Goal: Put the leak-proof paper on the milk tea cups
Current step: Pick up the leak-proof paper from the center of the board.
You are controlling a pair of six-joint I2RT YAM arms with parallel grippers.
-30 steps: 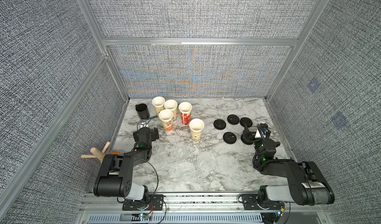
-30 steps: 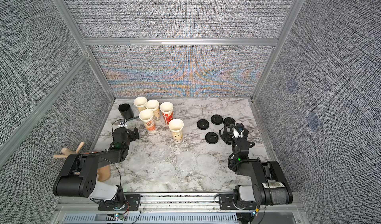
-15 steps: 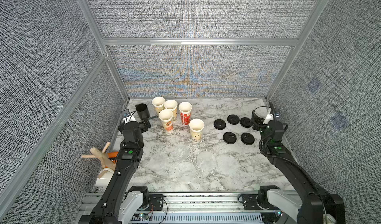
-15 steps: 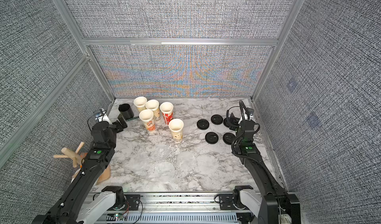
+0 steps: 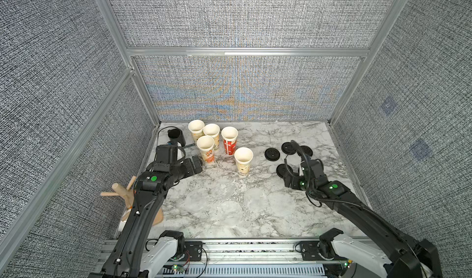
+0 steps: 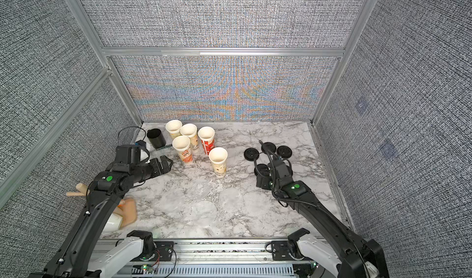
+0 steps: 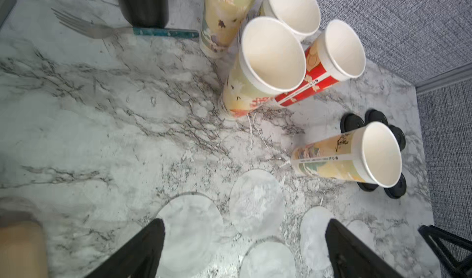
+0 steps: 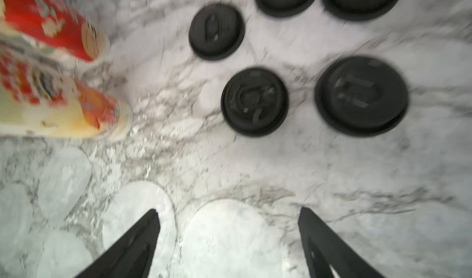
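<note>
Progress: none of the five cups is covered. All five milk tea cups [image 5: 229,140] stand upright with their mouths open and the cream insides showing. Four cluster near the back left corner of the counter [image 5: 293,131]. The fifth cup [image 5: 243,161] stands apart, nearer the counter's middle. No sheet rests on any rim.

Leak-proof paper [image 7: 256,202]: several translucent round sheets lie flat in the middle of the counter, between the cups and the front edge. Some lie just beside one another. The exact count cannot be told against the marble.

Left tool [image 7: 244,223]: released, fingers [image 7: 148,243] wide apart, nothing between them, aimed over the sheets.

Right tool [image 8: 228,212]: released and empty, positioned over one sheet [image 8: 229,238]. This wrist view is blurred, but the fingers are still well above the sheets.

Black lids [image 5: 272,154] lie near the right edge, none on a cup.

Remaining, by judgement: the entire task. Each sheet must be lifted off the marble and laid centred on a cup mouth, five times. The present step appears to be the approach for the first pickup.
</note>
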